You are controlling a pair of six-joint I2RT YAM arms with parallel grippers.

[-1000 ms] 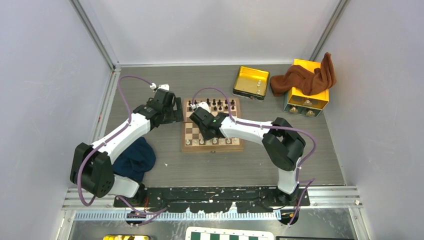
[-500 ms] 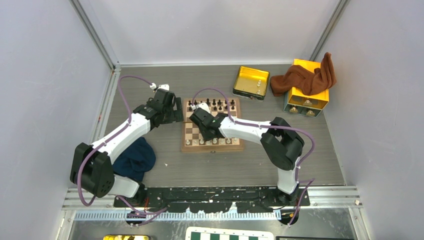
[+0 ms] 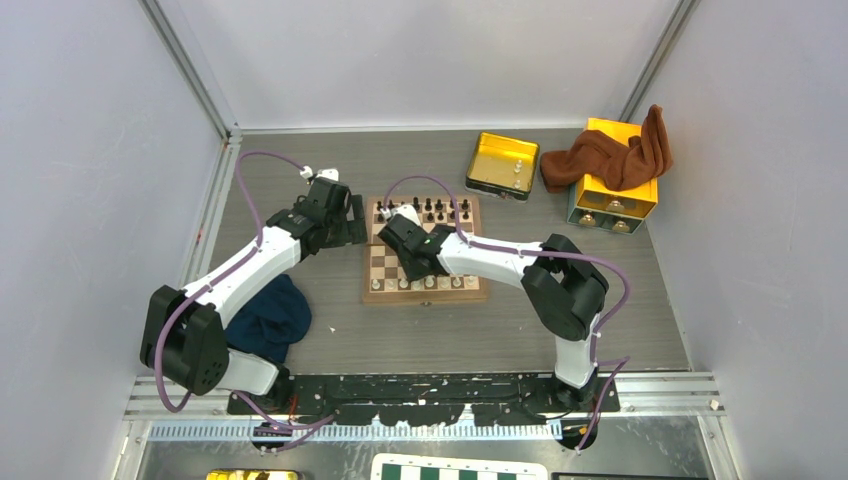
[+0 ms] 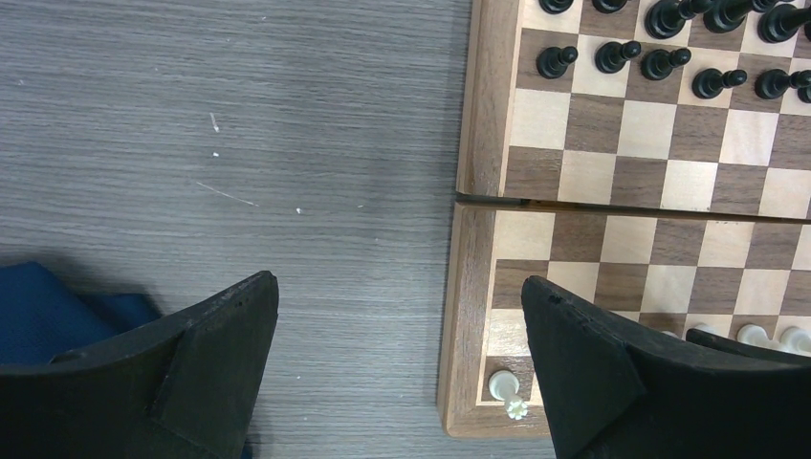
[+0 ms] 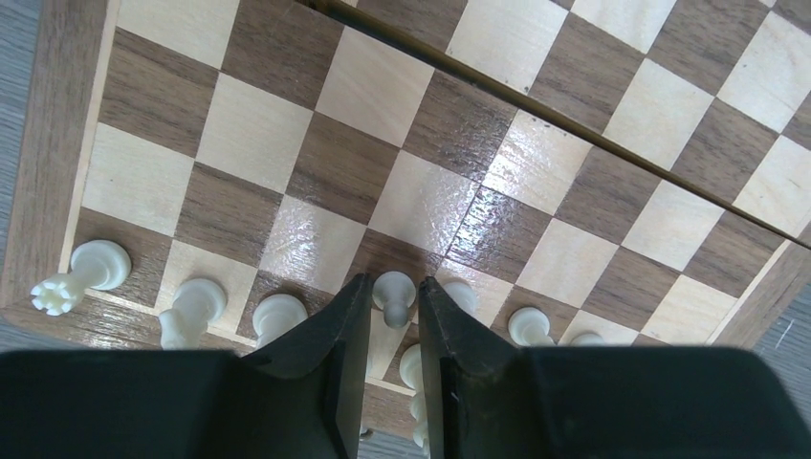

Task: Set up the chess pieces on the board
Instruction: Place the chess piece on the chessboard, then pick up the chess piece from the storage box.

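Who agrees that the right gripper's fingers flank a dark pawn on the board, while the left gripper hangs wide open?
Wrong colour: the pawn between the fingers of the right gripper is cream-white, as the right wrist view shows. The rest holds.

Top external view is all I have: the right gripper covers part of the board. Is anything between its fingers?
Observer: Yes. The right wrist view shows a cream pawn standing on the board between the close-set fingers of the right gripper; contact is unclear.
Operator: And the left gripper?
Observer: The left wrist view shows the left gripper wide open and empty, spanning the board's left border.
Operator: Is the corner square there filled?
Observer: Yes, a cream rook stands on it.
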